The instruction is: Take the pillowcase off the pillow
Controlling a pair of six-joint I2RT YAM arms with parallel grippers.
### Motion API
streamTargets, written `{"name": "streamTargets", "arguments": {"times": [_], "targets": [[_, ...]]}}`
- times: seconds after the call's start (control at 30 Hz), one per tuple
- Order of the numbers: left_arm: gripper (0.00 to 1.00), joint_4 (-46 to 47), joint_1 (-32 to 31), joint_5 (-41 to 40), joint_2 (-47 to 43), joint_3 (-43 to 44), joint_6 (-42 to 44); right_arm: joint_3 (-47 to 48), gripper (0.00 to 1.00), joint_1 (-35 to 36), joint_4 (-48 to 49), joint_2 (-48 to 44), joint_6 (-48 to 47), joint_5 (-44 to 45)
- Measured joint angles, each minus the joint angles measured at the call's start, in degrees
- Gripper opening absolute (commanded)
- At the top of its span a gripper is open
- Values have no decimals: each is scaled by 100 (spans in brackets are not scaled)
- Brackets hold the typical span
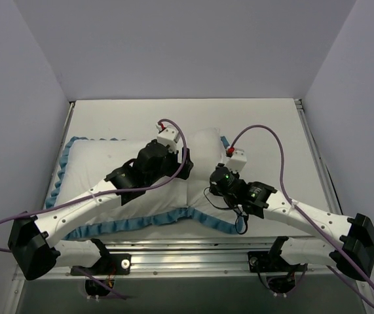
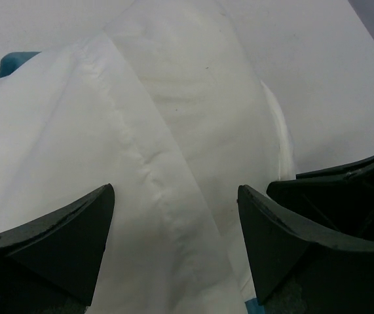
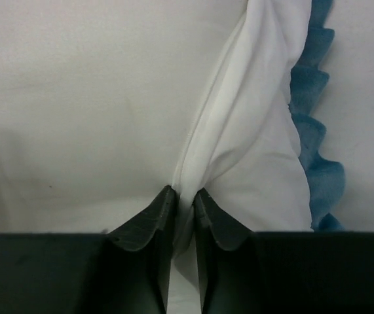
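Note:
The pillowcase [image 1: 88,171] lies white face up on the table, its teal ruffle along the left and near edges. The plain white pillow [image 1: 203,140] bulges out of it at the middle back. My left gripper [image 1: 171,139] hovers there, open. In the left wrist view its jaws [image 2: 175,190] stand wide apart over the pillowcase's stitched hem [image 2: 131,150], with the pillow [image 2: 200,91] beyond. My right gripper [image 1: 232,154] is shut on a pinched fold of the pillowcase [image 3: 239,131]. In the right wrist view its fingertips [image 3: 185,193] clamp that white fold, and the teal ruffle [image 3: 314,131] runs down the right side.
A white table [image 1: 272,124] carries everything, with grey walls on three sides. A metal rail [image 1: 187,248] runs along the near edge between the arm bases. Purple cables loop over both arms.

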Motion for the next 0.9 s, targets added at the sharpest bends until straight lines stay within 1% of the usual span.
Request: {"name": "streamTargets", "arguments": {"times": [0.03, 0.07, 0.1, 0.23, 0.4, 0.47, 0.57, 0.73, 0.8, 0.83, 0.87, 0.9], "targets": [[84, -33, -35, 26, 0, 20, 26, -116, 7, 0, 37, -111, 24, -4], [84, -39, -74, 52, 0, 35, 59, -232, 1, 0, 72, -232, 39, -13], [84, -70, -127, 72, 9, 72, 116, -332, 0, 0, 101, -341, 52, -35], [84, -127, -363, 109, 264, 413, 365, -680, 0, 0, 350, -616, 162, -153], [86, -245, -715, -28, 920, 957, 704, -1008, 0, 0, 640, -883, 236, -271], [88, -345, -848, -192, 1200, 1141, 809, -1058, 0, 0, 684, -984, 256, -284], [88, -455, -1010, -481, 1598, 1333, 911, -1078, 0, -2, 708, -1082, 267, -286], [87, -557, -1093, -977, 2028, 1368, 835, -1196, 0, -2, 776, -1189, 289, -289], [76, -551, -1093, -1123, 2166, 1377, 702, -1237, 0, -2, 813, -1200, 293, -289], [69, -551, -1095, -1198, 2243, 1390, 610, -1252, 0, -2, 826, -1200, 293, -286], [54, -560, -1093, -1274, 2321, 1410, 518, -1266, 0, -7, 835, -1198, 293, -284], [43, -575, -1093, -1364, 2402, 1445, 407, -1283, 0, -7, 839, -1198, 295, -284]]}}
